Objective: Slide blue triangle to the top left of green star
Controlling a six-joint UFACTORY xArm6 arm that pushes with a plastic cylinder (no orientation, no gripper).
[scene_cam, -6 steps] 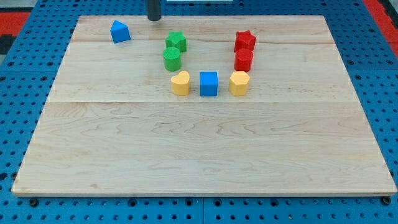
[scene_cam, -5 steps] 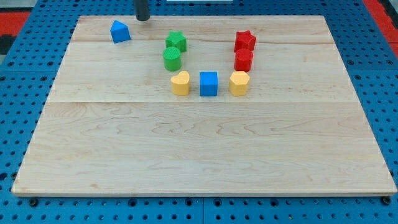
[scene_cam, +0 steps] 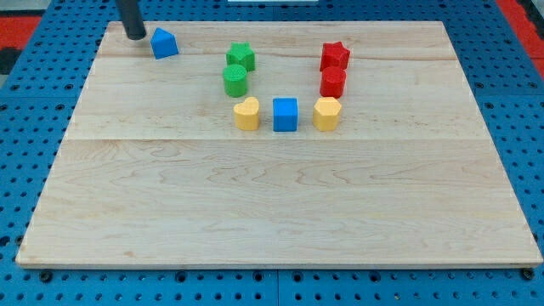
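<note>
Camera view: my tip (scene_cam: 135,36) has shifted left, now beside blue triangle (scene_cam: 164,42).

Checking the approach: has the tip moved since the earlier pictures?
Yes. My tip moved toward the view's left along the board's top edge, from right of the blue triangle to its left.

Open board (scene_cam: 280,212) toward the bottom edge and both bottom corners; blocks cluster near the top edge.

No readable text anywhere, no labels, brands, numbers or signs — plain wooden counter (scene_cam: 280,204), unmarked coloured blocks, blue pegboard surround (scene_cam: 25,153) — nothing printed on any of them
</note>
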